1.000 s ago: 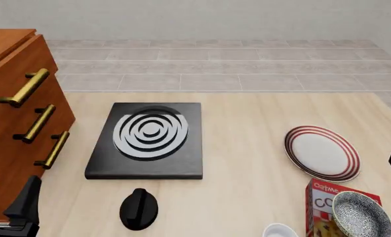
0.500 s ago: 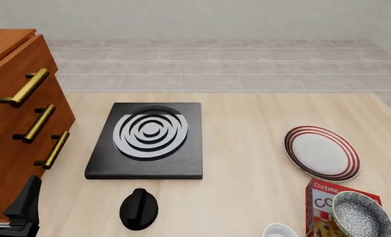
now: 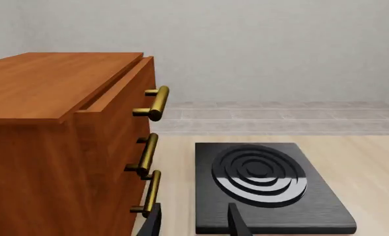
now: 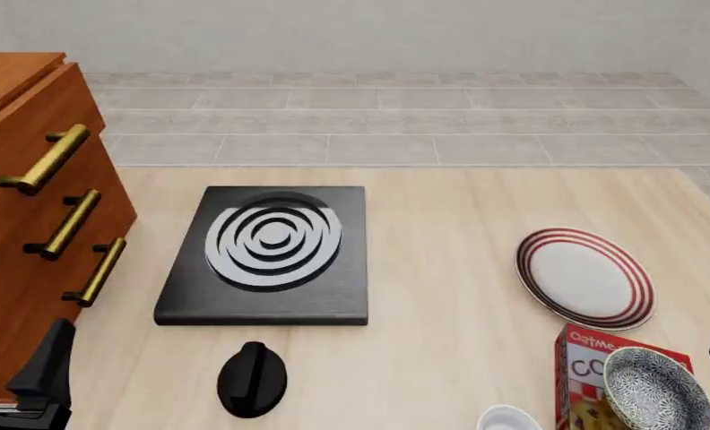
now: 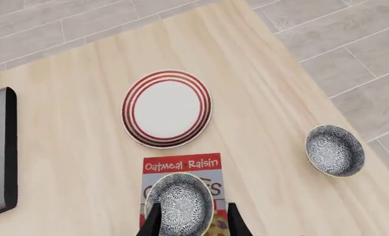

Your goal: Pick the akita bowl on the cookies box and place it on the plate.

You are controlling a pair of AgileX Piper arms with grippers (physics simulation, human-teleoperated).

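Note:
The akita bowl (image 5: 179, 204) (image 4: 656, 391) sits on the red cookies box (image 5: 181, 164) (image 4: 584, 351) near the table's front right. Beyond the box lies the plate (image 5: 167, 108) (image 4: 584, 278), white with red rings. My right gripper (image 5: 193, 223) hangs open above the bowl, and in the right wrist view its fingers show on either side of the bowl. Only a dark piece of that arm shows at the front view's right edge. My left gripper (image 3: 194, 226) is open and empty at the front left, beside the cabinet.
A second speckled bowl (image 5: 335, 150) lies near the table's right edge. A plain white bowl (image 4: 507, 418) stands left of the box. A black stove plate (image 4: 272, 251) and its knob (image 4: 252, 378) take the middle. A wooden cabinet (image 4: 32, 224) with brass handles stands at the left.
In the front view the right arm's dark part has slid down the right edge, toward the table's near side. Bowl, box, plate and left arm have not moved.

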